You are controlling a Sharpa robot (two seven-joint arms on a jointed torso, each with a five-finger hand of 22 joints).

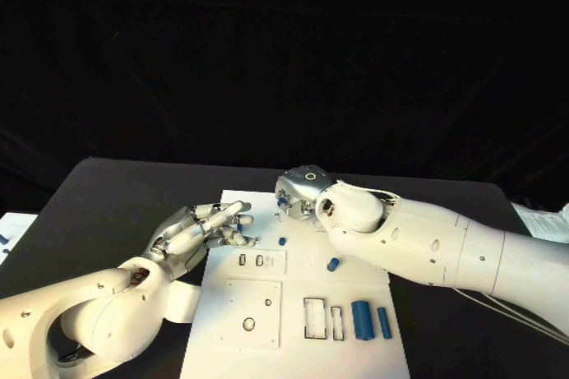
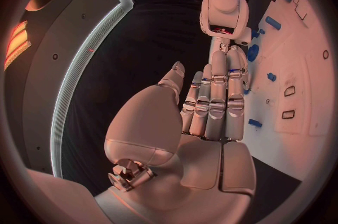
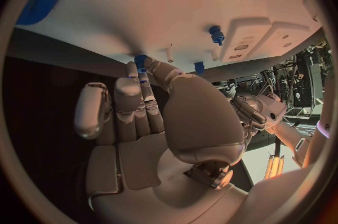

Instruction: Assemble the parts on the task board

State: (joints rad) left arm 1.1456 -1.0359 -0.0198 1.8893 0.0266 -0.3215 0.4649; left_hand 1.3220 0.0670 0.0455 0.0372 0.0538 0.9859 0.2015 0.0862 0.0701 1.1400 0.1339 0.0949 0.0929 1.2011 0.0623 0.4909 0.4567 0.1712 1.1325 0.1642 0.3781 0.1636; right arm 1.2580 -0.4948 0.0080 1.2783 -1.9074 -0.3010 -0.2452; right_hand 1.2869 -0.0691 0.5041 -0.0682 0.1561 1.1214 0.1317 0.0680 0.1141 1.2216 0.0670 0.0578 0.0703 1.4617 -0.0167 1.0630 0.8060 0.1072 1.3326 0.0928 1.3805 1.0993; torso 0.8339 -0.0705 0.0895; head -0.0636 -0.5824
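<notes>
While both hands are at the far end of the task board [image 1: 255,313], the left hand [image 1: 201,231] hovers with fingers extended and empty, well above the board. The right hand [image 1: 299,198] curls over the board's far edge, fingertips on a small blue part [image 3: 141,61]; whether it is gripped cannot be told. Two long blue parts [image 1: 371,320] wait at the board's near end.

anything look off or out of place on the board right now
Nothing looks damaged or spilled. The task board lies flat. Two long blue parts stand neatly side by side near its front right, and a small blue part lies loose, slightly tilted, mid-board. The left hand hovers and the right hand is down at its far end.
</notes>
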